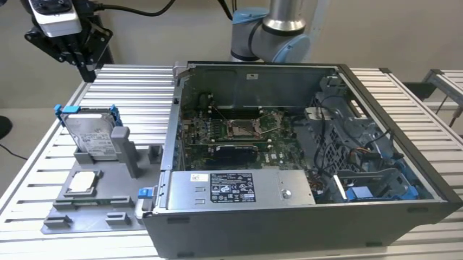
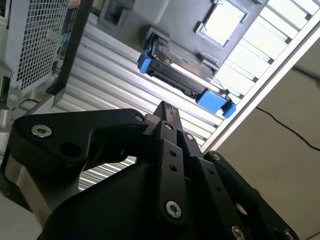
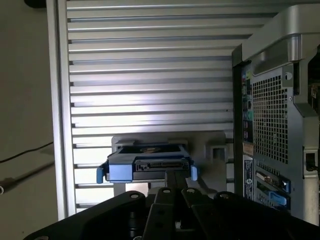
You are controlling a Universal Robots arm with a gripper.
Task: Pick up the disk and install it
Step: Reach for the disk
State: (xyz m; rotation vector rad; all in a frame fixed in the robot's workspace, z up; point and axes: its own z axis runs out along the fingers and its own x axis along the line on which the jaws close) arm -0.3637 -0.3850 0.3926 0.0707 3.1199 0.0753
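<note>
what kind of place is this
Probably a robotics lab bench for computer assembly: an opened desktop case on a slatted metal table, the disk standing in a grey fixture beside it, a robot arm behind.

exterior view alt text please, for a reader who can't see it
The disk, blue-framed, stands upright in a grey holder on the slatted table, at the exterior view's left of an open computer case. The gripper hangs above the table's far corner, apart from the disk.
</note>
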